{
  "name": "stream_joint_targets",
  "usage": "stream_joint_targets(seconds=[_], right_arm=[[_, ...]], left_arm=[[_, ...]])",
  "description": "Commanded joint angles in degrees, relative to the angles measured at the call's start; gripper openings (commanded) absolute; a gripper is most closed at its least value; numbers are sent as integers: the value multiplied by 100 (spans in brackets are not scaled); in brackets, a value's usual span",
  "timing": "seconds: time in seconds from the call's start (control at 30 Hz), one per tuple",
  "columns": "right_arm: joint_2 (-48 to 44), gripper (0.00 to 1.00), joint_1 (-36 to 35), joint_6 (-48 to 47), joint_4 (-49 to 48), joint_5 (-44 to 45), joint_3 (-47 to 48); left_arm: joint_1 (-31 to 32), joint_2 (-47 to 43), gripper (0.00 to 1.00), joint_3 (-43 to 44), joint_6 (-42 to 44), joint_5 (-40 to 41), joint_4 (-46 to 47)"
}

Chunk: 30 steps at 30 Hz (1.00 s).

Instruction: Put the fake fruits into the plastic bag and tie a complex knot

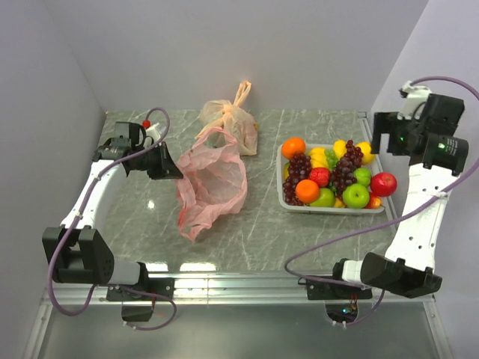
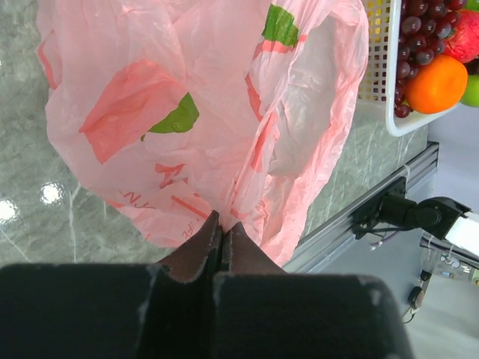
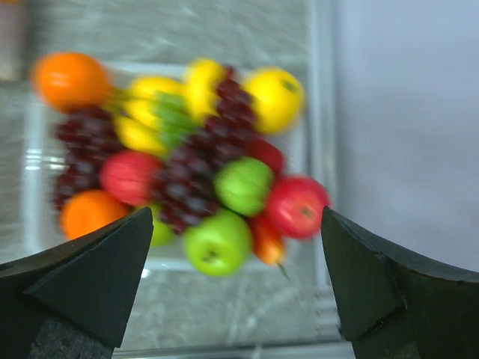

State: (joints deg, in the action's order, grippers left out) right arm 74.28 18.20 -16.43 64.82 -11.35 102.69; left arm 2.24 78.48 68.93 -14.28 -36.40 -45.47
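Note:
The pink-red plastic bag (image 1: pixel 212 181) lies left of centre, its mouth lifted at the far left; it fills the left wrist view (image 2: pixel 202 112). My left gripper (image 1: pixel 174 169) is shut on the bag's edge (image 2: pixel 221 224). The fake fruits (image 1: pixel 333 178) are heaped in a white basket (image 1: pixel 283 196): oranges, green apples, grape bunches, lemons, red fruits. My right gripper (image 1: pixel 383 142) hangs open and empty above the basket's right end. In the right wrist view the blurred fruits (image 3: pixel 187 157) lie beyond its spread fingers (image 3: pixel 97 269). No knot shows on the pink-red bag.
A paler orange-beige bag (image 1: pixel 232 120) with tied upright handles stands at the back centre. Grey walls close in left, back and right. A metal rail (image 1: pixel 239 280) runs along the table's near edge, and the table's right edge runs just past the basket.

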Motion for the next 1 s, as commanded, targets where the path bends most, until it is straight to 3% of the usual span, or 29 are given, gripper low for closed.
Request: stream_joint_targets(seconds=[0.0, 0.17, 0.33, 0.53, 0.73, 0.97], right_arm=[[59, 99, 656, -423, 304, 669, -310], [385, 98, 1370, -414, -126, 1065, -759], [587, 97, 1862, -528, -680, 766, -1383], [833, 97, 1898, -572, -1094, 451, -1700], [1185, 100, 1907, -441, -699, -330, -1270], [1493, 100, 1907, -361, -453, -648, -1138]], left_arm=[[4, -69, 0, 121, 13, -235, 170], [4, -87, 0, 104, 13, -315, 241], [4, -96, 0, -11, -66, -394, 293], [4, -113, 0, -2, -75, -350, 293], [4, -140, 0, 7, -13, -280, 214], [4, -78, 0, 24, -4, -271, 214]])
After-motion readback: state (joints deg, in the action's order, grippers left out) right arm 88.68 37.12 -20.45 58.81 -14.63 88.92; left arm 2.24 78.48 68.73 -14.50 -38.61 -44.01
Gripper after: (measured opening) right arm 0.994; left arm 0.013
